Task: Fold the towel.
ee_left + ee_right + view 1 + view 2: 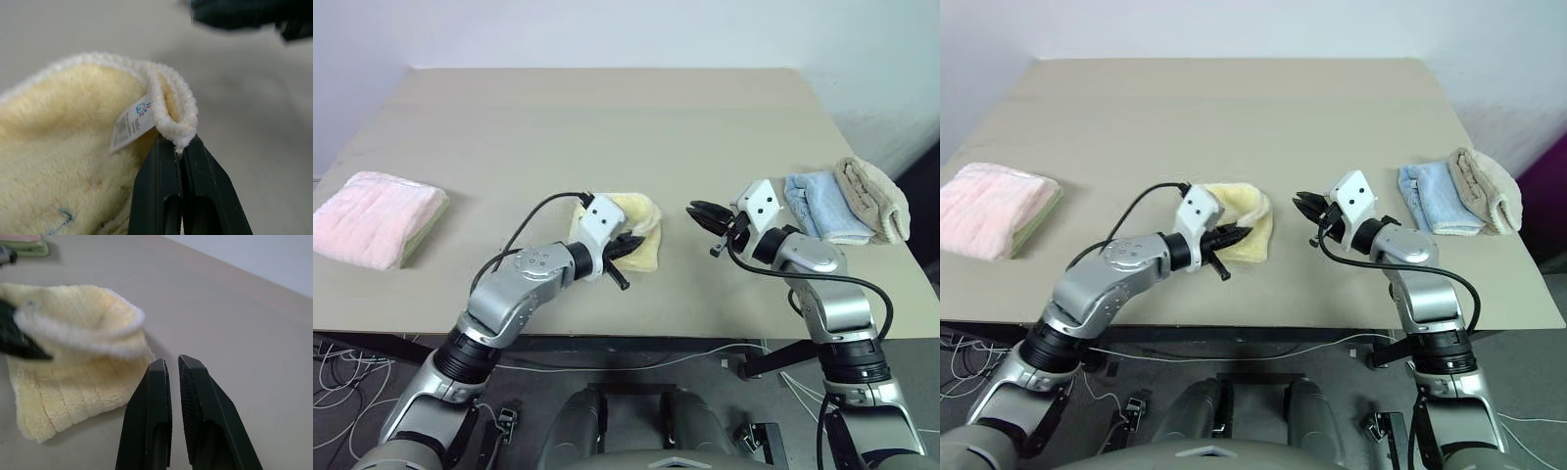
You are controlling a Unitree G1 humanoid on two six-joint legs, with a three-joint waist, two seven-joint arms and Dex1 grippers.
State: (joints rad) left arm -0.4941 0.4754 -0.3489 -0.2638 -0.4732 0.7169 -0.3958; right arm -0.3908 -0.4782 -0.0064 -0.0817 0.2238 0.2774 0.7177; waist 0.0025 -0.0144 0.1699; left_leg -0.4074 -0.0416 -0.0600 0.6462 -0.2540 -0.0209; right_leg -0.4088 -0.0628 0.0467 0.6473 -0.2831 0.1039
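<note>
The pale yellow towel (644, 223) lies bunched near the table's front middle. My left gripper (628, 245) is shut on a doubled hem of the towel (73, 122); in the left wrist view the white edge is pinched between the black fingertips (178, 144), with the small white label (132, 125) just beside them. The held edge is lifted and curled over the rest of the cloth (73, 382). A short way to the right of the towel, my right gripper (703, 213) hovers, pointing toward it; its fingers (156, 382) stand nearly together with nothing between them.
A pink folded towel (372, 217) rests at the table's left edge. A light blue folded towel (820, 206) and a beige one (873, 196) lie at the right edge, behind my right arm. The tan table (607, 117) stretches far back.
</note>
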